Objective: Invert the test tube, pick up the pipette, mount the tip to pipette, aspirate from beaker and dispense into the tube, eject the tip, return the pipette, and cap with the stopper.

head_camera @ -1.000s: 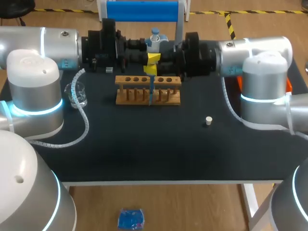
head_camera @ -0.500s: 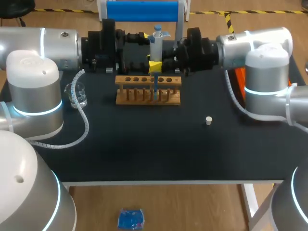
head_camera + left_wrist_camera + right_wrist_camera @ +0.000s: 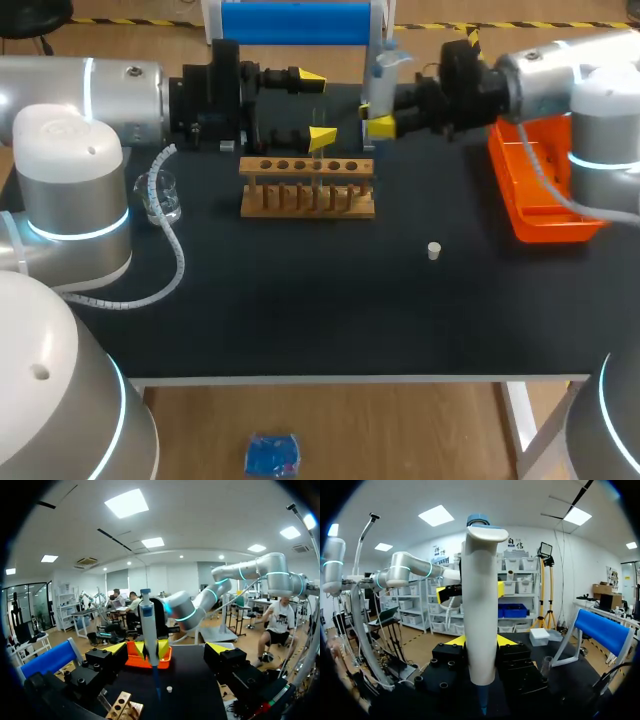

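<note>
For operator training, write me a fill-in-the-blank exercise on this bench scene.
The right tool is shut on the ____.
The bin beside the right arm is coloured ____.
The small white ____ lies alone on the dark table.
Missing words: pipette; orange; stopper.

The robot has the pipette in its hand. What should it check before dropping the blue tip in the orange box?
1. Right gripper shut on the pipette: ok, a finger on each side.
2. Blue tip on the pipette: ok.
3. Pipette above the orange box: not ok, it hangs beside the box, over the table.
4. Left gripper clear of the pipette: ok, open, by the rack.
5. Stopper waiting on the table: ok.
</note>
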You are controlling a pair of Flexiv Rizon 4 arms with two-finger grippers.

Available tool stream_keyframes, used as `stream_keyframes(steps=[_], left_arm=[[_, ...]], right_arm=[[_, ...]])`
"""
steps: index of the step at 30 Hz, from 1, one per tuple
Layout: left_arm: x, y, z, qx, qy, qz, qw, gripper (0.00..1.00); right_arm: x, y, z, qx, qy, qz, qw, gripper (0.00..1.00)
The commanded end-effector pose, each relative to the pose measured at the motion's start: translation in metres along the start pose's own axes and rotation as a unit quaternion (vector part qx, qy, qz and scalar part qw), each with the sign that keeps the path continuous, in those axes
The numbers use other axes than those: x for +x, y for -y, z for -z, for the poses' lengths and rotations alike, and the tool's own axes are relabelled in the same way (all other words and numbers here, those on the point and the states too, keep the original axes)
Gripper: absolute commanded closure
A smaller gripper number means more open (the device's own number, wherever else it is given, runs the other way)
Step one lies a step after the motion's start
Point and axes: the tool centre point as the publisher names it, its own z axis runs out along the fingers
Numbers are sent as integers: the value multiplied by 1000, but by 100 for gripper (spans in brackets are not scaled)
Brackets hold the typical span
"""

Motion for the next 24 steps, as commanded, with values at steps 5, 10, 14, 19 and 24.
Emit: stream_keyframes(steps=[5,10,14,19,24], left_arm=[[1,0,0,1,2,-1,1000,0],[1,0,0,1,2,-1,1000,0],[1,0,0,1,2,-1,1000,0],[1,0,0,1,2,-1,1000,0],[1,0,0,1,2,-1,1000,0]], right_arm=[[8,0,84,2,0,4,1000,100],[13,-2,125,30,13,14,999,100],[12,-4,157,35,25,17,999,100],[10,-4,189,32,31,23,999,100],[8,0,216,27,38,23,999,100]])
